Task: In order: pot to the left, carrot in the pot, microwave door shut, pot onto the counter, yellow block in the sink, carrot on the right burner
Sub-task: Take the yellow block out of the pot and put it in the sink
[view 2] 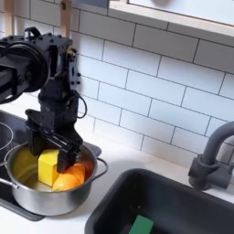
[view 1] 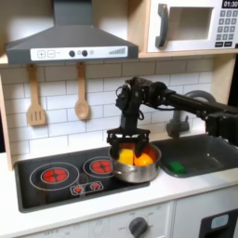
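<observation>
Your black gripper (view 2: 57, 154) hangs straight down inside the shiny round steel pot (view 2: 46, 196), its fingers spread partly apart over the plain yellow block (view 2: 47, 167), though you cannot tell whether they actually grip it. Beside the block the small orange toy carrot lies flat in the pot, long axis roughly across the second exterior view. Your arm (view 1: 172, 98) comes in from the first exterior view's right, elbows down over the pot (view 1: 139, 167), which straddles the black cooktop (view 1: 56, 177) edge and pale cream counter (view 1: 177, 181), left of the dark grey sink (view 1: 200, 153).
</observation>
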{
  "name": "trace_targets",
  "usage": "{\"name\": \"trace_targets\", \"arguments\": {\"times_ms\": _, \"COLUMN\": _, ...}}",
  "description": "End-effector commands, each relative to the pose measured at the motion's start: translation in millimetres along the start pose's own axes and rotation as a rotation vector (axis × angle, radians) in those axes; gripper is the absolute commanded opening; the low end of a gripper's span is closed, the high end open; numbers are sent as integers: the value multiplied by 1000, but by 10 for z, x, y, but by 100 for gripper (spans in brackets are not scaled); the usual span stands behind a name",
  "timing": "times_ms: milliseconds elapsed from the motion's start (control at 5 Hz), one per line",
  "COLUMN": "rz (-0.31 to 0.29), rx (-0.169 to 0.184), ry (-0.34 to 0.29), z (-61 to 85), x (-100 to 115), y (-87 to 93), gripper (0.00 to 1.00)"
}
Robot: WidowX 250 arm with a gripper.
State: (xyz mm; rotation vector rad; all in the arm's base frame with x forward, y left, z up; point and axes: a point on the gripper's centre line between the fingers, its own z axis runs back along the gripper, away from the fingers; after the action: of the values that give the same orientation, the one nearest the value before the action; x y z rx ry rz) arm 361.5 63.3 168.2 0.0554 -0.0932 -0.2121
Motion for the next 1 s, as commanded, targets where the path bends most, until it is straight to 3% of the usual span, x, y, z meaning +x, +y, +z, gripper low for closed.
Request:
{"name": "trace_targets", "arguments": {"times_ms": 0, "rz": 16, "rx": 12, "ry": -10, "z": -43, "x": 5, "y": 21, "gripper": 100}}
{"name": "trace_targets", "arguments": {"times_ms": 600, "rz": 27, "rx": 20, "ry": -20, "z": -80, "x": -21, "y": 28, "gripper": 100}}
{"name": "trace_targets", "arguments": {"times_ms": 800, "rz": 37, "rx": 19, "ry": -31, "z": -61, "x": -28, "y": 29, "gripper": 24}}
